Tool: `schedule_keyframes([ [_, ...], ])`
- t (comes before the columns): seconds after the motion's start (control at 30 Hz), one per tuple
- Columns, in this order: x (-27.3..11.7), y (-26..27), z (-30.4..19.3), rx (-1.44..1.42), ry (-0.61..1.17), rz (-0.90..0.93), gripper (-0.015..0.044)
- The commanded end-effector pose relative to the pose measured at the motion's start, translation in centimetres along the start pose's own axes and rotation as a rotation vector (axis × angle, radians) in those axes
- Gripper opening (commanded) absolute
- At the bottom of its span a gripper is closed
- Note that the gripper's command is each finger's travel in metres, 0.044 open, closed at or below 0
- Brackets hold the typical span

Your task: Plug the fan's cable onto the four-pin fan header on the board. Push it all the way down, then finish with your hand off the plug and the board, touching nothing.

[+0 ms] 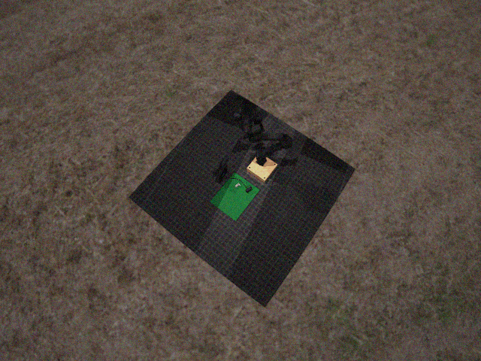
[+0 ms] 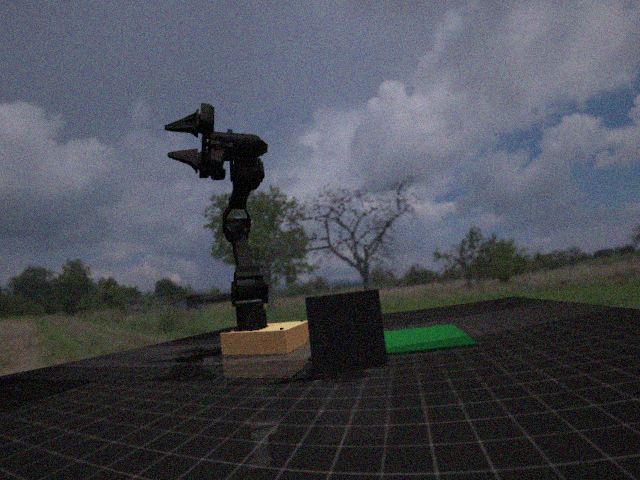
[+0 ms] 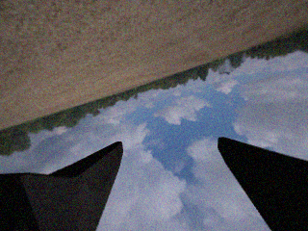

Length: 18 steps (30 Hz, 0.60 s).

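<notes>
The green board lies flat beside the arm's base. A small white piece, apparently the header, stands on it; its pins are too small to make out. A small black piece, apparently the plug, lies on the board near its right corner. A thin black cable curves from it toward the board's upper edge. A black upright block, apparently the fan, stands beside the board. My gripper is open and empty, raised high and pointing sideways away from the board. It is hard to pick out in the top view.
The pale wooden base block carries the arm, close beside the board. All stands on a dark gridded table top. The wrist view shows only ground, trees and sky beyond the fingers.
</notes>
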<state>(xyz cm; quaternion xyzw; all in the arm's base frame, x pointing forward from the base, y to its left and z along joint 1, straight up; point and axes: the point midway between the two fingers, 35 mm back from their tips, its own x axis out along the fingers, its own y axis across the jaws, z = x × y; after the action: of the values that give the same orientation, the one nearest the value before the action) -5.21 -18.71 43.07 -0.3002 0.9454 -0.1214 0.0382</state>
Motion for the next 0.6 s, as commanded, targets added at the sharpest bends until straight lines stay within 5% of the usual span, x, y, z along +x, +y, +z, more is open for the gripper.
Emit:
schedule_keyframes([
  [0.0, 0.0, 0.0, 0.0, 0.0, 0.0, 0.0, 0.0426],
  [0.2, -0.6, -1.8, 0.0, -0.131, 0.036, -0.082, 0.044],
  [0.57, -7.0, -10.5, 3.8, -1.395, 0.437, -0.452, 0.044],
])
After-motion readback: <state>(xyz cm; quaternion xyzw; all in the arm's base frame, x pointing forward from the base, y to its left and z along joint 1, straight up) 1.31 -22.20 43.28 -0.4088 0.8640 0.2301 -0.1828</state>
